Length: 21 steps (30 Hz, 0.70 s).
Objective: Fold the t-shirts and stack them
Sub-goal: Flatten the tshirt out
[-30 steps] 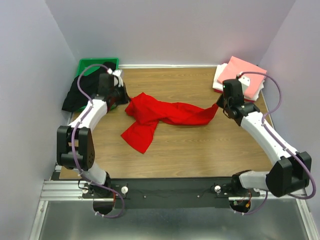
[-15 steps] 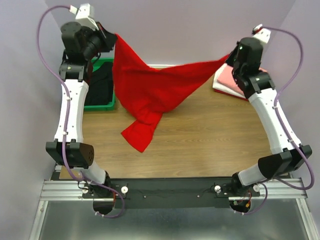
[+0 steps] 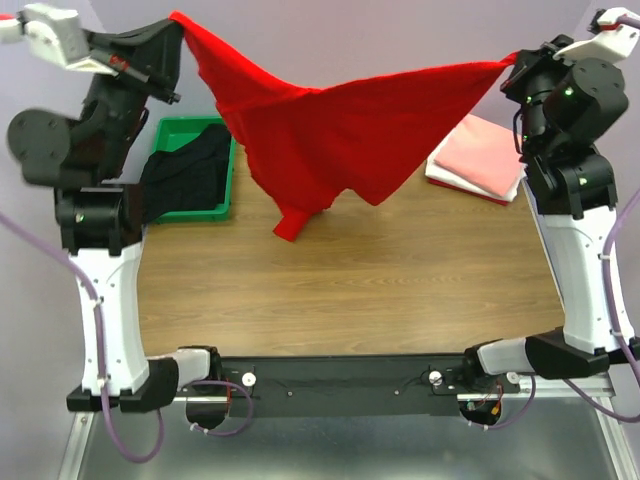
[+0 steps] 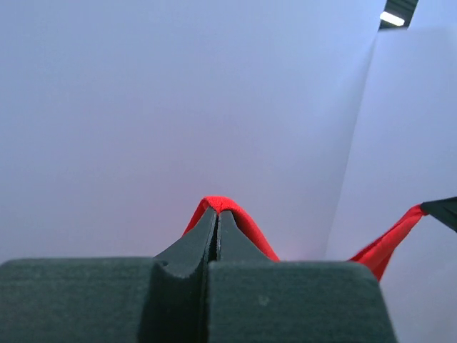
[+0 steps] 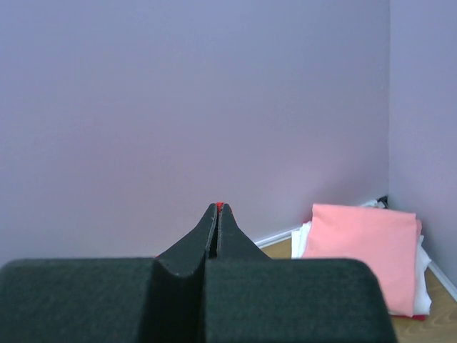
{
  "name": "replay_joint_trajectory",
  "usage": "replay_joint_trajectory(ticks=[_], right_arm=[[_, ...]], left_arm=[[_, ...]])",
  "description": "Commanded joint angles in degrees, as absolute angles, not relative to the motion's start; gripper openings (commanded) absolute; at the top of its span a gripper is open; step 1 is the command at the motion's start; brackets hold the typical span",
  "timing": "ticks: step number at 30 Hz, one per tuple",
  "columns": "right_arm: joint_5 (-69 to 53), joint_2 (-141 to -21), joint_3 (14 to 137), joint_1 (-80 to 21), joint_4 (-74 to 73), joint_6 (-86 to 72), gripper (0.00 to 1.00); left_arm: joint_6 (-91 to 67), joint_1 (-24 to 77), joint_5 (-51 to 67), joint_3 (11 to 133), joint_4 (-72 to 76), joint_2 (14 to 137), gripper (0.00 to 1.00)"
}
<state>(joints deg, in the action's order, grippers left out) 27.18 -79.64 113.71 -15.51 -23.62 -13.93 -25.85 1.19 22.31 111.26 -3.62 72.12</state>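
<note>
Cloth fills the top view: the red t-shirt [image 3: 330,140] is held stretched in the air above the table [image 3: 350,290]. One corner is pinched in the closed left gripper [image 3: 178,28] at eleven o'clock, another in the closed right gripper [image 3: 512,62] at one o'clock. Its middle sags, and a bunched tail hangs lowest; whether that tail touches the wood cannot be told. The black t-shirt [image 3: 190,175] is heaped in the green bin [image 3: 190,124] at ten o'clock. The salmon-pink t-shirt [image 3: 485,155] is laid folded on the white t-shirt [image 3: 437,165] at two o'clock.

From the left wrist, the jaws are seen clamped on a red fold, with a red strip stretched away at three o'clock.

From the right wrist, the jaws are seen shut, a sliver of red caught at their tip, and the pink-on-white pile is found at four o'clock.
</note>
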Motion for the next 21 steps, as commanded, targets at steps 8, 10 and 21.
replay_joint_trajectory(ticks=[8, 10, 21], right_arm=[[29.9, -78.7, 115.7, -15.0, -20.3, -11.0, 0.0], [31.6, -79.7, 114.6, -15.1, -19.6, -10.7, 0.0], [32.9, -88.5, 115.1, -15.0, -17.7, -9.6, 0.0]], left_arm=[[-25.7, 0.9, 21.2, 113.1, 4.0, 71.1, 0.0], [-26.4, 0.9, 22.6, 113.2, 4.1, 73.4, 0.0], [-26.7, 0.9, 26.3, 116.4, 4.7, 84.6, 0.0]])
